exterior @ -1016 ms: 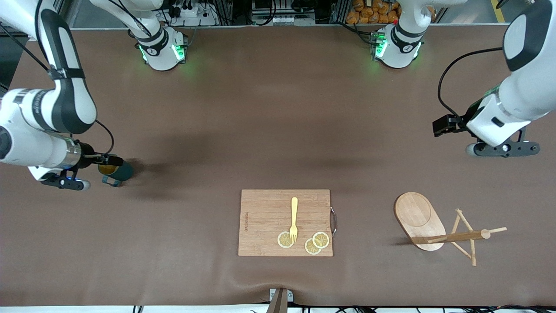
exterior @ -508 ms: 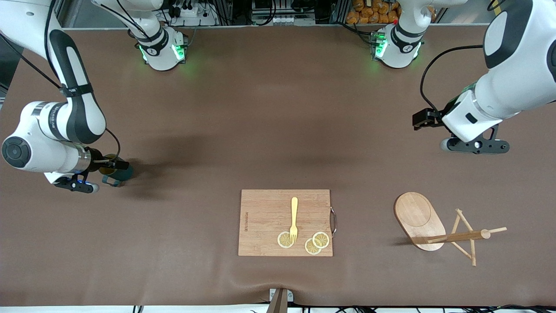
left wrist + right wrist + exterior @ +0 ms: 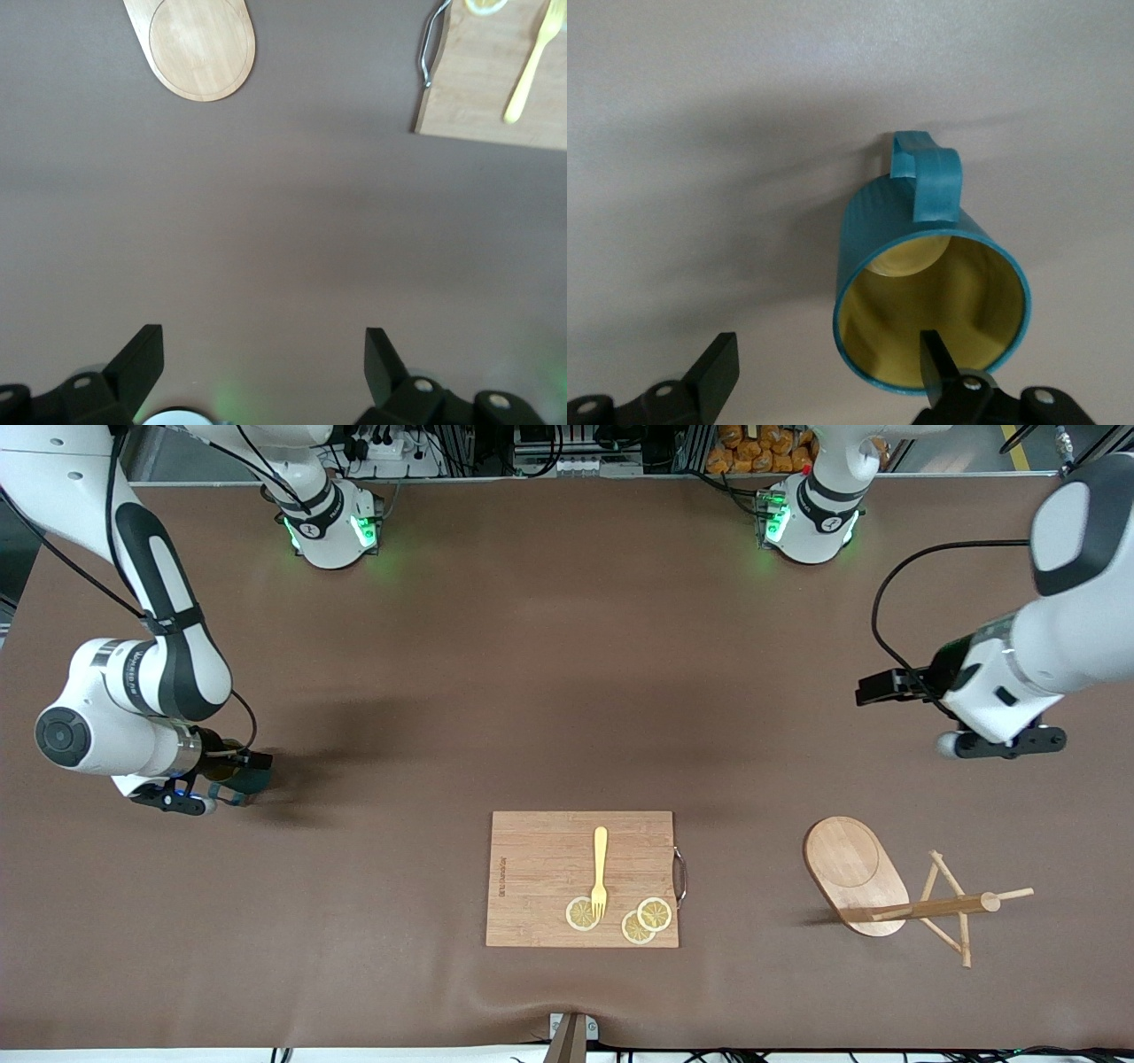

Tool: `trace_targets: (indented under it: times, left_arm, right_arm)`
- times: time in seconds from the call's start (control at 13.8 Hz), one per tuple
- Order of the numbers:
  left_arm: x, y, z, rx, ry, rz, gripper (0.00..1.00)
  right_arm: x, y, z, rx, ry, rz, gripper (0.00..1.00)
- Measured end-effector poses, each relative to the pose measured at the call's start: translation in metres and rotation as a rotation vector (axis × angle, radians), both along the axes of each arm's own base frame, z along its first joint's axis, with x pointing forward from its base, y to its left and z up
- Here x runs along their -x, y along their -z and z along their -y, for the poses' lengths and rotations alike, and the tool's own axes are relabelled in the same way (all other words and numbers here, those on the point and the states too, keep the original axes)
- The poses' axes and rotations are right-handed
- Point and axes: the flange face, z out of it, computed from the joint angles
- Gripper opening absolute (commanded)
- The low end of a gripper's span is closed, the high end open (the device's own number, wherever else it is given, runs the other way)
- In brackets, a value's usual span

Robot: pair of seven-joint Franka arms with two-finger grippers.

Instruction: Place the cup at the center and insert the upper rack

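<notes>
- The desk [image 3: 549, 673] carries everything, with its middle bare; that open patch is, by my reading, where the cup should end up.
- The cutting board [image 3: 582, 879] lies at about six o'clock from the desk's middle, with a fork [image 3: 600, 871] and lemon slices [image 3: 620, 918] on it, none of them part of the job.
- The rack [image 3: 895, 892] lies at about four o'clock, toward the left arm's end. It is upright: its oval base lies flat and its post stands, long axis pointing up, pegs crossing near the tip. It needs no righting.
- The left hand [image 3: 264, 361] hangs over bare desk at about three o'clock, fingers spread wide and holding nothing; it waits.
- The cup [image 3: 928, 288] stands upright at nine o'clock, mouth up, handle toward the front camera.
- The right hand [image 3: 829, 359] straddles the cup's rim, one finger [image 3: 935, 356] inside and one outside, partly open, not yet clamped: a wall pinch for lifting.
</notes>
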Motion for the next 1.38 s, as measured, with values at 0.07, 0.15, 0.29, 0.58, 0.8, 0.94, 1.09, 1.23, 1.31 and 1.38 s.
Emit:
trace_targets:
  times: [0.07,0.15,0.29,0.58,0.8,0.94,1.09,1.23,1.31,1.38]
  left_arm:
    - [-0.002,0.001,-0.001,0.010,-0.008,0.004,1.00]
    - [-0.003,0.002,0.003,0.015,-0.006,0.007,1.00]
    - [-0.004,0.007,0.015,0.018,0.007,0.001,1.00]
    - [-0.017,0.040,0.033,0.018,0.020,-0.022,1.00]
    - [-0.020,0.054,0.044,0.017,0.035,-0.033,1.00]
    - [-0.022,0.052,0.045,0.019,0.035,-0.025,1.00]
    - [-0.023,0.050,0.045,0.019,0.033,-0.018,1.00]
    - [-0.024,0.051,0.045,0.019,0.032,-0.018,1.00]
    - [-0.024,0.052,0.044,0.019,0.032,-0.018,1.00]
    - [-0.025,0.052,0.044,0.019,0.031,-0.019,1.00]
  right_arm:
    - [0.001,0.001,0.000,0.000,0.000,-0.001,0.49]
    - [0.001,0.002,0.000,0.000,0.000,0.000,0.41]
    - [0.001,0.002,0.000,0.000,0.000,0.000,0.35]
    - [0.001,0.002,0.000,0.001,0.001,0.005,0.28]
    - [0.000,0.002,0.000,0.001,0.000,0.010,0.03]
    - [0.000,0.002,0.000,0.001,-0.001,0.013,0.00]
    - [0.000,0.001,0.000,0.001,-0.001,0.012,0.00]
    - [0.001,0.000,-0.001,-0.001,-0.002,-0.002,0.00]
    - [0.001,-0.003,-0.001,-0.003,-0.004,-0.010,0.00]
    - [0.000,-0.007,-0.003,-0.004,-0.006,-0.016,0.00]
